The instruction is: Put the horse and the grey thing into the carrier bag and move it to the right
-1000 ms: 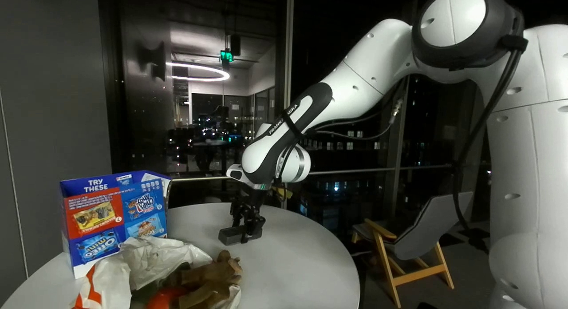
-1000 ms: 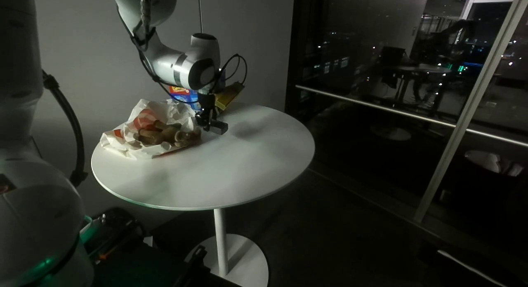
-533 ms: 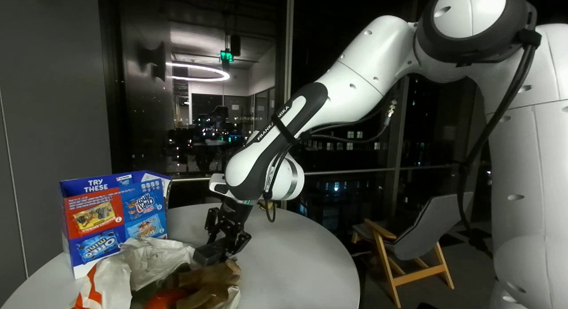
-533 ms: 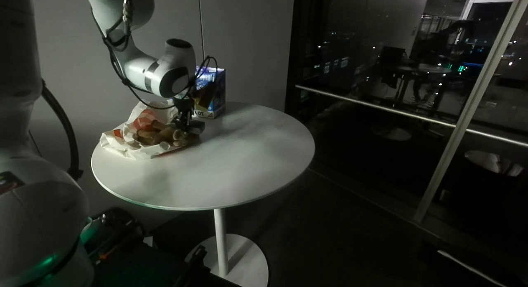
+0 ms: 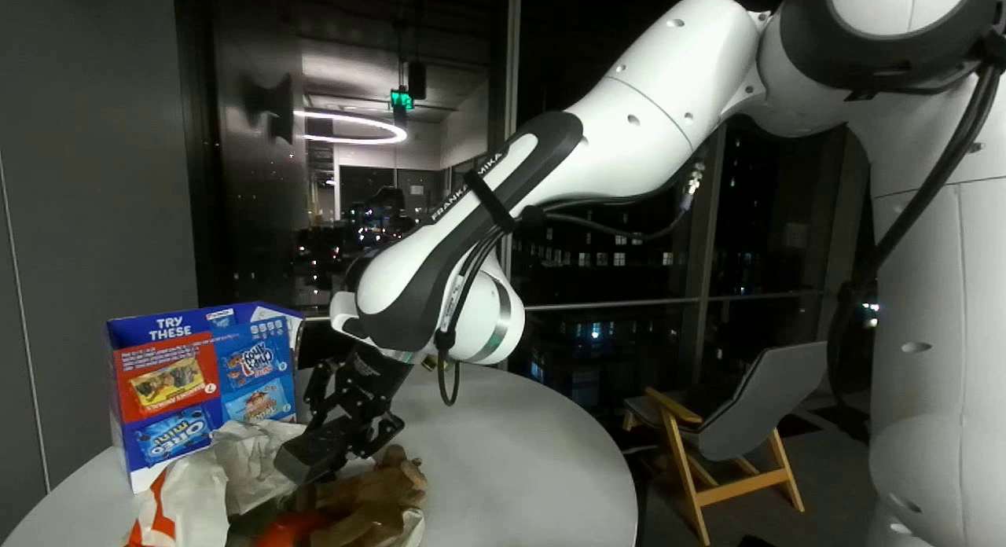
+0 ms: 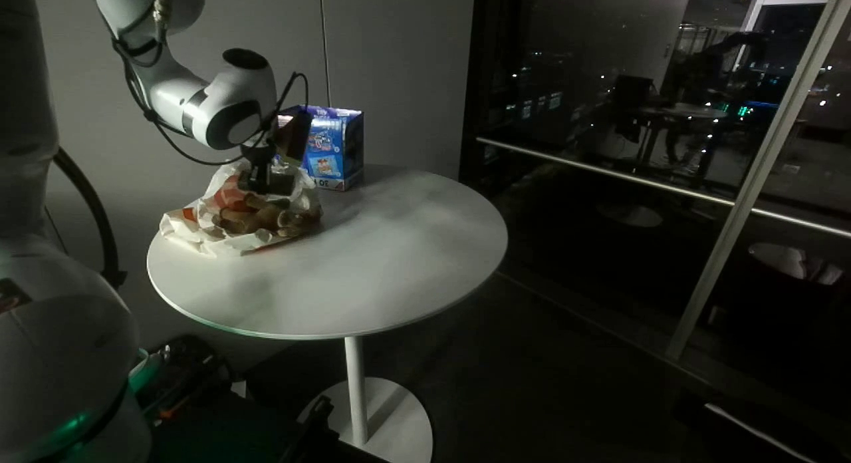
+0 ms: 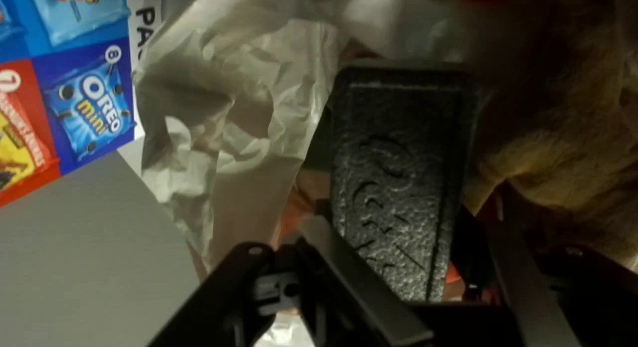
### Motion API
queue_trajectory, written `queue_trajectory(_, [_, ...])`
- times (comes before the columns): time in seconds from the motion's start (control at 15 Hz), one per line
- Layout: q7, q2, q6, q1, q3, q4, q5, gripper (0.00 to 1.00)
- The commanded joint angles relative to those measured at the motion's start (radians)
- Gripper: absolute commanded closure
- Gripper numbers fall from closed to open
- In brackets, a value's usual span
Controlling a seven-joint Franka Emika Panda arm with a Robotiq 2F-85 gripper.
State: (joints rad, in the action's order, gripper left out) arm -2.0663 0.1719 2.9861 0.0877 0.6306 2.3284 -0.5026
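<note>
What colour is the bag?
The bag is white with orange-red markings, clearest in an exterior view.

dim light leaves soft, blurry shadows across the white table (image 6: 425, 257)

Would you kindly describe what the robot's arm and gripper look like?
The arm is white, with rounded segments, dark trim and FRANKA lettering; a black strap crosses it, and dark cables run alongside. The gripper is black, with jointed fingers that have flat, greyish faces.
</note>
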Motion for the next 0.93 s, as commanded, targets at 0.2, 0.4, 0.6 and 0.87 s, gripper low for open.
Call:
queue_trajectory(0.2, [-0.324, 0.033, -0.009, 0.119, 0.175, -0.019, -0.252, 0.68])
queue_trajectory(0.4, [-0.479, 0.07, -0.013, 0.173, 0.219, -0.021, -0.314, 0.68])
queue_trajectory(0.6, [-0.53, 0.08, -0.033, 0.208, 0.227, -0.003, -0.325, 0.17])
queue_trajectory(0.87, [-0.467, 0.082, -0.057, 0.194, 0.187, 0.011, -0.286, 0.0])
